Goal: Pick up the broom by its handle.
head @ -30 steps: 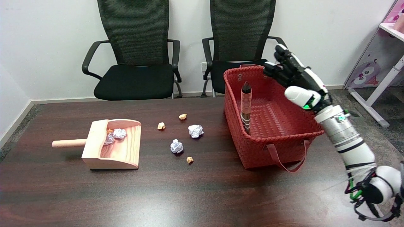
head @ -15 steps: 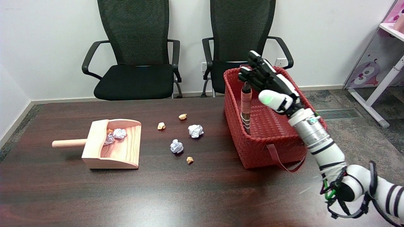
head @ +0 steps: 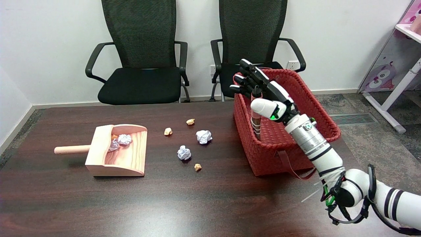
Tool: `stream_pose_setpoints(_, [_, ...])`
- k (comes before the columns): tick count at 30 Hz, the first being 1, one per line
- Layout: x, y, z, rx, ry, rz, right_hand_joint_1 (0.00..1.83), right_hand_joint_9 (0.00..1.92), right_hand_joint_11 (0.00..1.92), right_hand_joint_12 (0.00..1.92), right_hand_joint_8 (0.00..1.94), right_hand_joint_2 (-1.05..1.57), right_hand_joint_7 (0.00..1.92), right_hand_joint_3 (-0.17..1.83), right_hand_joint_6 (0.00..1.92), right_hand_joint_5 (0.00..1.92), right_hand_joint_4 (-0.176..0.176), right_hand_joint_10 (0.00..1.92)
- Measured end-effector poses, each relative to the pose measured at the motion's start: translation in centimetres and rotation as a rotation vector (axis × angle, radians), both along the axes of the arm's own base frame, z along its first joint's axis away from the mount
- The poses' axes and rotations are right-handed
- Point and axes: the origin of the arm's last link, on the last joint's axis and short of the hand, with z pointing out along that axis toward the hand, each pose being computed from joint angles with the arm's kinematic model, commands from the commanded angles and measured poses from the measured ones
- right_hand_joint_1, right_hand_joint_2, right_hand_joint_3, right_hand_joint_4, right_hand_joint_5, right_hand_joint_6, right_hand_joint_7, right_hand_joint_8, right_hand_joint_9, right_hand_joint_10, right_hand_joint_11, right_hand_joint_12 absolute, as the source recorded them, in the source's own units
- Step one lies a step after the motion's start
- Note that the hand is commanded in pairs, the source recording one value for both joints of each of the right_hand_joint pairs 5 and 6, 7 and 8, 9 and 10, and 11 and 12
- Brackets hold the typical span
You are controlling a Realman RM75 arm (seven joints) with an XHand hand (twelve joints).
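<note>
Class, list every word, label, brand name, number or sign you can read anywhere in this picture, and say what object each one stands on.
None: no readable text shows anywhere.
Broom handle: only banded wrapping, no lettering.
Red basket, wooden dustpan: unmarked.
Pink shelf panel at right: a cartoon figure, no words.

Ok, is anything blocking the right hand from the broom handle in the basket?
Nothing visible does. The right hand is open right at the top of the broom, which stands against the left wall of the red basket. Contact cannot be told.
</note>
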Motion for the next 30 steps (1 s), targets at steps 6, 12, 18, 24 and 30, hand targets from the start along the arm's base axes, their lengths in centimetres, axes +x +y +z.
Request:
stream_pose_setpoints(6, [-0.27, -0.21, -0.53, 0.013, 0.011, -0.006, 0.91, 0.59, 1.13, 1.13, 0.13, 0.04, 0.13, 0.6, 0.13, 0.13, -0.109, 0.59])
stream_pose_setpoints(12, [-0.48, -0.27, -0.81, 0.019, 0.018, -0.011, 0.92, 1.0, 1.76, 1.76, 0.27, 0.03, 0.27, 0.63, 0.27, 0.27, -0.122, 1.0])
stream_pose_setpoints(18, [-0.63, -0.31, -0.93, 0.019, 0.027, -0.013, 0.92, 1.31, 1.92, 1.92, 0.34, 0.06, 0.34, 0.66, 0.34, 0.34, -0.156, 1.31])
stream_pose_setpoints(24, [-0.73, -0.38, -0.9, 0.014, 0.035, -0.015, 0.92, 1.5, 1.92, 1.92, 0.82, 0.14, 0.82, 0.66, 0.82, 0.82, -0.176, 1.5])
stream_pose_setpoints(30, [-0.8, -0.46, -0.8, 0.008, 0.039, -0.017, 0.88, 1.8, 1.92, 1.92, 1.6, 0.33, 1.6, 0.67, 1.6, 1.6, 0.176, 1.8])
